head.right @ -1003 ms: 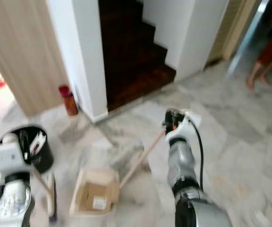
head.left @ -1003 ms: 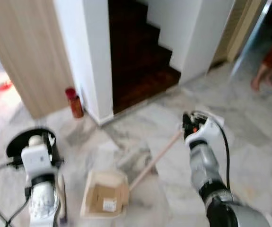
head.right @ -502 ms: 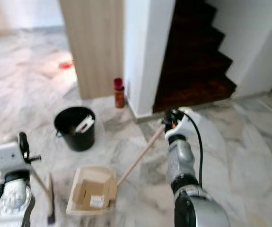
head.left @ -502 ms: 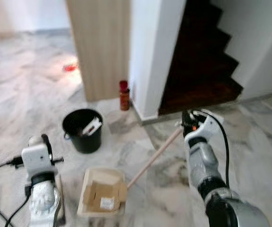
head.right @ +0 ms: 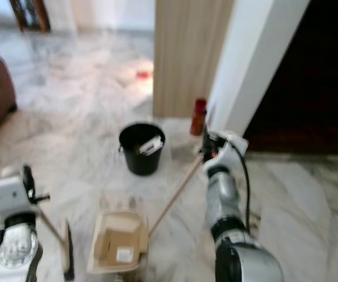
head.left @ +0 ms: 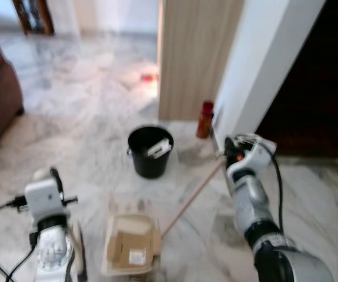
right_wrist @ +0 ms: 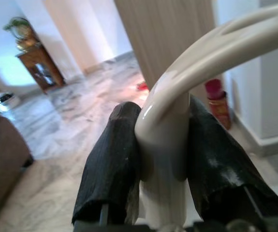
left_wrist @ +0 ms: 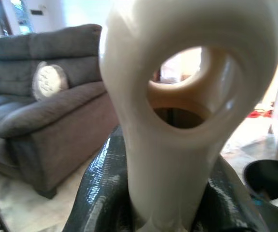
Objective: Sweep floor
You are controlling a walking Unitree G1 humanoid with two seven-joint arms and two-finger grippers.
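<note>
Grey-veined marble floor (head.left: 80,117) stretches ahead of my hands. Beyond my right hand stand a wood panel (head.left: 195,53) and a white wall (head.left: 257,64), with a dark opening (head.left: 315,100), perhaps stairs. A grey sofa (left_wrist: 47,111) sits off my left hand.

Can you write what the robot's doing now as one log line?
left pincer: shut on brush handle | right pincer: shut on dustpan handle | dustpan: holds cardboard

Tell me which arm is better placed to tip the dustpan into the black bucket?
Right, probably. The right pincer grips the handle of the dustpan, which lies just before the black bucket; the left pincer holds the broom handle.
</note>
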